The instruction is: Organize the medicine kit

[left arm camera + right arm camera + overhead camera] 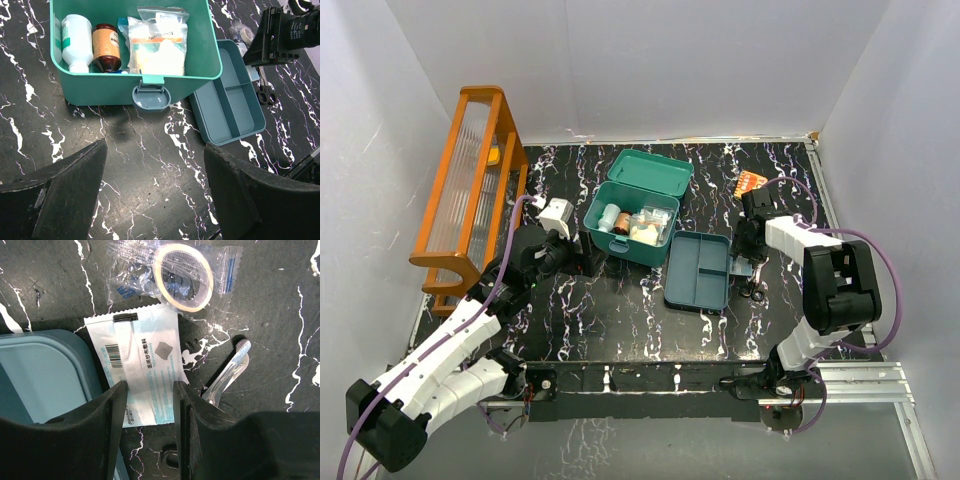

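Note:
The medicine kit [628, 228] is a teal box with its lid [651, 171] open; it holds a white bottle [75, 40], a brown bottle [106, 47] and a clear bag of dressings [157, 47]. Its three-compartment tray [699, 270] lies empty on the table to the box's right. My left gripper [155, 185] is open and empty just in front of the box's latch [148, 95]. My right gripper [150, 400] is open, low over a white gauze packet [140, 365] beside the tray's edge [45, 375]; the fingers stand either side of the packet's lower end.
A bagged tape roll [182, 275] lies beyond the packet, and metal scissors [227, 372] lie to its right. An orange packet [751, 181] sits at the back right. The orange wooden rack [470, 190] stands along the left wall. White walls enclose the table.

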Available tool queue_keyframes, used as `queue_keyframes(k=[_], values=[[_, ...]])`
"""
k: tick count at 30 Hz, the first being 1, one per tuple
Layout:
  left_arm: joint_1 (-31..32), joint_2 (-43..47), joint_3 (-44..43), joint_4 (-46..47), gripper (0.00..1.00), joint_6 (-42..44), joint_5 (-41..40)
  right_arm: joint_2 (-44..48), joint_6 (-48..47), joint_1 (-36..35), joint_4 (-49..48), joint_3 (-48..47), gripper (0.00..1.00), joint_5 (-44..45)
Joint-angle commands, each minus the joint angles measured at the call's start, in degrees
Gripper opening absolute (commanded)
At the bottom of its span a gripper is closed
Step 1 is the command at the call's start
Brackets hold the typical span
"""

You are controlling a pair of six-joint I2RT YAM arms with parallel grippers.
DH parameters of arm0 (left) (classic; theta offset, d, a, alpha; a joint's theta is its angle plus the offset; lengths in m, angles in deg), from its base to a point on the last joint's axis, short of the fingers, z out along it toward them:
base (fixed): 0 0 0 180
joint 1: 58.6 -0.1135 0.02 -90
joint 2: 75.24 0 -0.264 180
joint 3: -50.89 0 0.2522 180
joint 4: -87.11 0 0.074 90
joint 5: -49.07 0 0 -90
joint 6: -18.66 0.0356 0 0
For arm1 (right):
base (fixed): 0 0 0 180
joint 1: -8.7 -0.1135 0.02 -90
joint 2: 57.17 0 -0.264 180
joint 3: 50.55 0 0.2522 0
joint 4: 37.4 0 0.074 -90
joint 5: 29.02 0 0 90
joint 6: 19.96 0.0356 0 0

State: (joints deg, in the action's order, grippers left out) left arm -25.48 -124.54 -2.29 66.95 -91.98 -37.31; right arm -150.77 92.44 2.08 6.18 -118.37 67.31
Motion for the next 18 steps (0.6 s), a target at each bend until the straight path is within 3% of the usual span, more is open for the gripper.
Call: queue_keyframes(k=[1, 14, 18], values=[[0.12, 0.19, -0.05, 1.23, 0.77, -0.19, 0.52, -1.04, -0.87, 0.20, -0.55, -2.39, 0.38, 1.80], [0.10, -0.16, -0.13, 1.23, 0.77, -0.19, 0.39, 0.78, 0.25, 0.25, -1.16, -2.04, 0.11, 0.13], [0.14, 0.07, -0.14, 1.03, 0.77, -0.19, 0.27, 2.00, 0.93, 0.24, -1.04, -1.89, 0.08, 0.28]])
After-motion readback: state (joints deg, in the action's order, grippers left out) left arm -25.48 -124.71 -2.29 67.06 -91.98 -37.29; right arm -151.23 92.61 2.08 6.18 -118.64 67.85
